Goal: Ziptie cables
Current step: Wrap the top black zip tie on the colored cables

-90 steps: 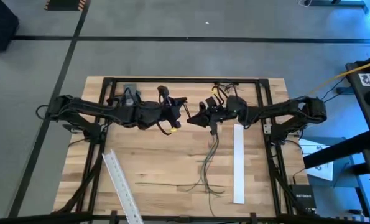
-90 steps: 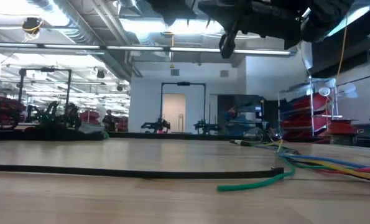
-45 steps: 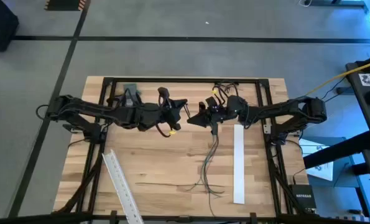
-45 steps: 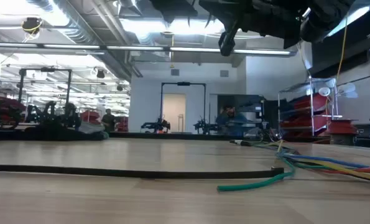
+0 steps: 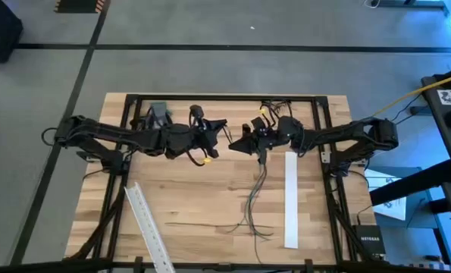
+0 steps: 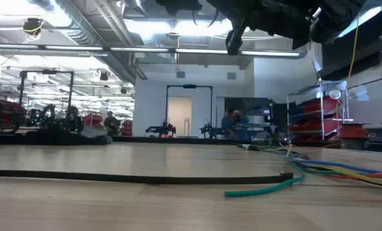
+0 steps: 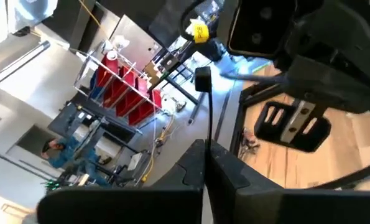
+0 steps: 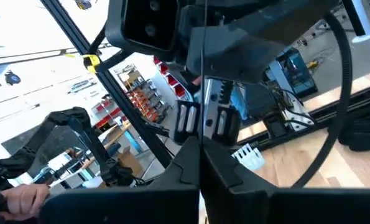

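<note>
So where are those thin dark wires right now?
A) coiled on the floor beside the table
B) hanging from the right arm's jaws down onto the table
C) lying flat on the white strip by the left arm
B: in the overhead view the wires trail from the right gripper down across the table, ending beside the straight white strip.

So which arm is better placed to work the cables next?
Probably the right: its end effector sits directly over the upper end of the cables. The left end effector hovers just beside, off the bundle.
</note>
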Motion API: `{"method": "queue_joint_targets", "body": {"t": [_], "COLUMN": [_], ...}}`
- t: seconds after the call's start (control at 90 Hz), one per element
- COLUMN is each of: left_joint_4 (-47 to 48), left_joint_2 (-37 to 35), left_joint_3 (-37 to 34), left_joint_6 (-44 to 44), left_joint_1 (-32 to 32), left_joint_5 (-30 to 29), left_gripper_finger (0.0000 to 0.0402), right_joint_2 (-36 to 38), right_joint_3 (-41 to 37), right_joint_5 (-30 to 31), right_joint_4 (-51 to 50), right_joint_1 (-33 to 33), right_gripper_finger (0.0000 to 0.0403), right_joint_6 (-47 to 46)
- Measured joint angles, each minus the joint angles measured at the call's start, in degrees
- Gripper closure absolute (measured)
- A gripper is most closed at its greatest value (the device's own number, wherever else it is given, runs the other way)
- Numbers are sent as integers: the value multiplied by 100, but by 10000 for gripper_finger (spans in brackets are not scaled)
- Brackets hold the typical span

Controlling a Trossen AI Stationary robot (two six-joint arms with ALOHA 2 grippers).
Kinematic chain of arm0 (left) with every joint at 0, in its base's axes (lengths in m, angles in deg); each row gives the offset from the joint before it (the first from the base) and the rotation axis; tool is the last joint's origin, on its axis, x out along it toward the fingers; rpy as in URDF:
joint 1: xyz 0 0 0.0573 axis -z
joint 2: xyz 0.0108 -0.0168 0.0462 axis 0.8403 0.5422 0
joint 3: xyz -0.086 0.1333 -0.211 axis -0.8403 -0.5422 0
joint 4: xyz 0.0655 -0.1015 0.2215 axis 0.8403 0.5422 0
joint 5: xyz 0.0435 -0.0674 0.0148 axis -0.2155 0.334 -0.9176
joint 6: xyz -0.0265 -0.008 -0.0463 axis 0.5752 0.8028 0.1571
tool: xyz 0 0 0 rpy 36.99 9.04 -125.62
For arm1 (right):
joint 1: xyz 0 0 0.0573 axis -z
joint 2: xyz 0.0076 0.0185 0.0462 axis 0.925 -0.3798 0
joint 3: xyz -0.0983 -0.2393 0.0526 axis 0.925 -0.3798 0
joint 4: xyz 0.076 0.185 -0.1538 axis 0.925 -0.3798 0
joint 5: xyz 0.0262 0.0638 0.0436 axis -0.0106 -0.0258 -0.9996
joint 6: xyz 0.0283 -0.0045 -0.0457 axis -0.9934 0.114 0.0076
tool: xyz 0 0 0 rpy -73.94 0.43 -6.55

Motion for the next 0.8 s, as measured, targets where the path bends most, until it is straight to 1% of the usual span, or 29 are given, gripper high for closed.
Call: {"method": "queue_joint_targets", "body": {"t": [0.256,0.4,0.8], "left_joint_4": [5,-6,17], "left_joint_2": [6,32,32], "left_joint_3": [0,0,0], "left_joint_6": [10,133,77], "left_joint_1": [-41,-99,-151], "left_joint_5": [40,222,233], "left_gripper_finger": [401,401,401], "right_joint_2": [0,0,0], "right_joint_3": [0,0,0], "right_joint_5": [10,42,68], "right_joint_4": [11,6,10], "right_joint_1": [-4,-4,-4], "right_gripper_finger": [403,403,403], "right_joint_6": [0,0,-17]}}
